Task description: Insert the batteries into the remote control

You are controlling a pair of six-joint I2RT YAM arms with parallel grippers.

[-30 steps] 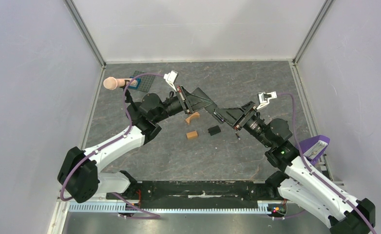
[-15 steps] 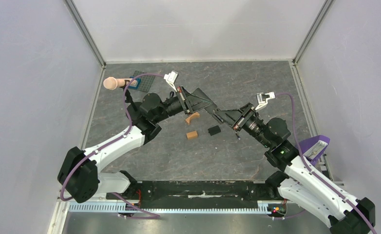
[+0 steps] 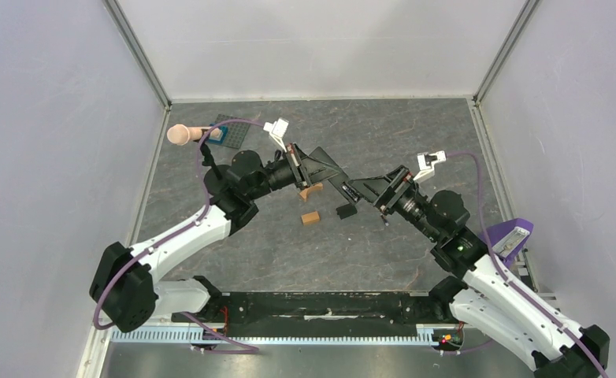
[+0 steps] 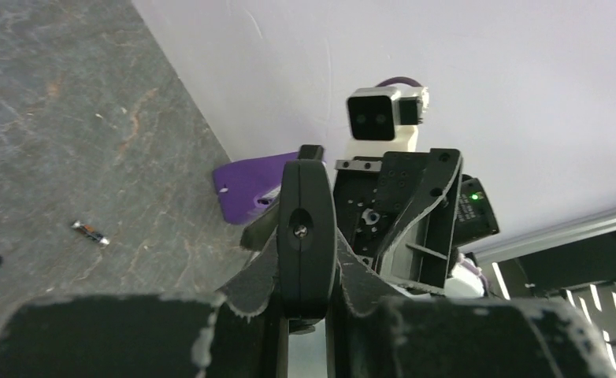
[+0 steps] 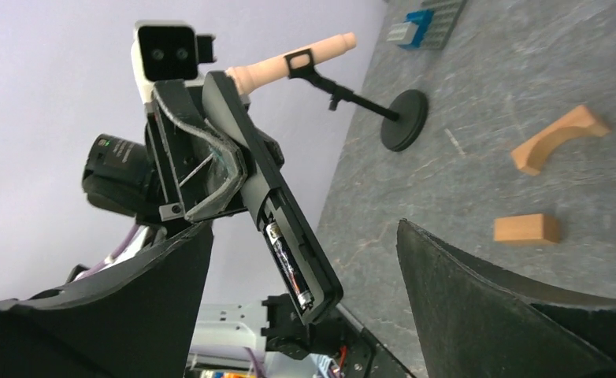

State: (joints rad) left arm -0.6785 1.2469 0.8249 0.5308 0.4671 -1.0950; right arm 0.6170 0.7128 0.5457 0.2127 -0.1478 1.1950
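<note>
Showing the remote control (image 5: 275, 206) clamped in the left gripper (image 5: 210, 153), whose jaws are clenched on one end of the bar so that it is held in the air above the table (image 4: 53, 118). The long axis is slanted away from those jaws toward the right gripper (image 5: 305, 227), and the free end is placed just ahead of and between that gripper's jaws, which are spread wide and hold nothing. The opened bay is turned toward them, with one battery (image 5: 289, 266) seated inside. A loose battery (image 4: 90, 231) is seen on the table below the right jaws; the right arm is judged the nearer to it.
</note>
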